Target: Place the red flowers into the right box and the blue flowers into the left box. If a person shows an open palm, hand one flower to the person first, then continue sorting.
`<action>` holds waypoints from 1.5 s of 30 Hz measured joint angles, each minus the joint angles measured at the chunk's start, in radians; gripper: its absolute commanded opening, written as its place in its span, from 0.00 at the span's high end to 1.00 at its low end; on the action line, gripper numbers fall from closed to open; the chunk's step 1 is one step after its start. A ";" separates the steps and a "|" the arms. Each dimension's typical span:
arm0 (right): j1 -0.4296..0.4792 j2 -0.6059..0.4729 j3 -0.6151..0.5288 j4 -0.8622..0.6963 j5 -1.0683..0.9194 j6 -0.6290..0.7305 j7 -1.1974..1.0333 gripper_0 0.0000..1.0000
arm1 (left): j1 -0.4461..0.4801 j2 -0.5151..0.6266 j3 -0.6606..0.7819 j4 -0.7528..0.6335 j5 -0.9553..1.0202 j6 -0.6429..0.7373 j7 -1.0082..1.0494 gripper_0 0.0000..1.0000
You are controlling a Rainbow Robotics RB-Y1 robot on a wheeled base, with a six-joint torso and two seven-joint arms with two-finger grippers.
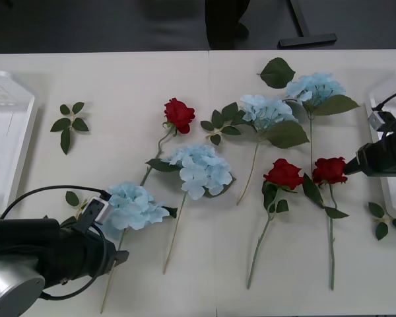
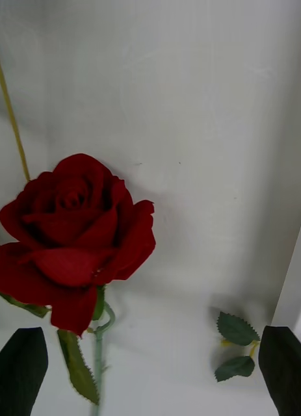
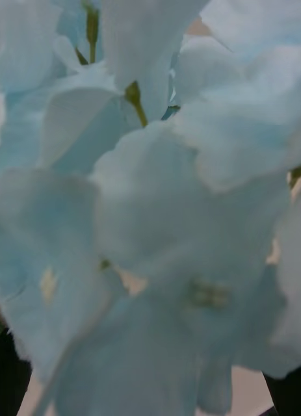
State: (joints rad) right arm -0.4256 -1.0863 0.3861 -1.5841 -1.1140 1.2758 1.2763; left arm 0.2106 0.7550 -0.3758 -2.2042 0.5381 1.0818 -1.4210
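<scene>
The left gripper (image 1: 122, 254) sits at a blue flower (image 1: 133, 206) near the table's (image 1: 119, 79) front edge; its fingers are open and grip nothing. The right gripper (image 2: 153, 367) hangs open, empty, beside a red rose (image 2: 72, 237) near the right box (image 1: 391, 191).

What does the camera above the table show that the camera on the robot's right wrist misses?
Only the front view takes in both white boxes, four blue flowers, three red roses and both arms. Only the right wrist view shows the right claw open, its black fingers at the corners. Both share the rightmost red rose and loose leaves nearby.
</scene>
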 measured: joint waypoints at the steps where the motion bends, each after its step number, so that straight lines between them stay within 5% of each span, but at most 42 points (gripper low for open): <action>1: 0.023 0.000 0.000 -0.026 0.026 -0.019 -0.001 0.05 | -0.003 -0.003 -0.009 0.010 -0.007 -0.020 0.000 0.00; 13: 0.122 0.055 0.004 -0.076 0.210 -0.087 -0.051 0.05 | -0.042 -0.022 -0.109 0.151 -0.033 -0.168 0.001 0.01; 16: 0.126 0.092 0.004 -0.054 0.225 -0.095 -0.051 0.04 | -0.047 -0.022 -0.116 0.156 -0.035 -0.177 0.002 0.38; 17: 0.126 0.103 0.004 -0.048 0.231 -0.095 -0.052 0.04 | -0.048 -0.022 -0.116 0.156 -0.036 -0.177 0.002 0.55; 18: 0.127 0.112 0.004 -0.045 0.236 -0.095 -0.052 0.04 | -0.048 -0.022 -0.116 0.156 -0.037 -0.177 0.002 0.82; 20: 0.129 0.129 0.004 -0.043 0.246 -0.095 -0.052 0.04 | -0.048 -0.023 -0.116 0.156 -0.040 -0.178 0.003 1.00; 42: 0.145 0.237 0.029 -0.039 0.388 -0.116 -0.105 0.04 | -0.051 -0.022 -0.114 0.154 -0.070 -0.179 0.050 1.00; 45: 0.145 0.238 0.036 -0.039 0.388 -0.117 -0.124 0.16 | -0.052 -0.005 -0.092 0.119 -0.064 -0.173 0.051 1.00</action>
State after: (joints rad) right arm -0.2809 -0.8485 0.4217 -1.6229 -0.7262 1.1586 1.1518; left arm 0.1588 0.7502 -0.4679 -2.0856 0.4736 0.9087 -1.3704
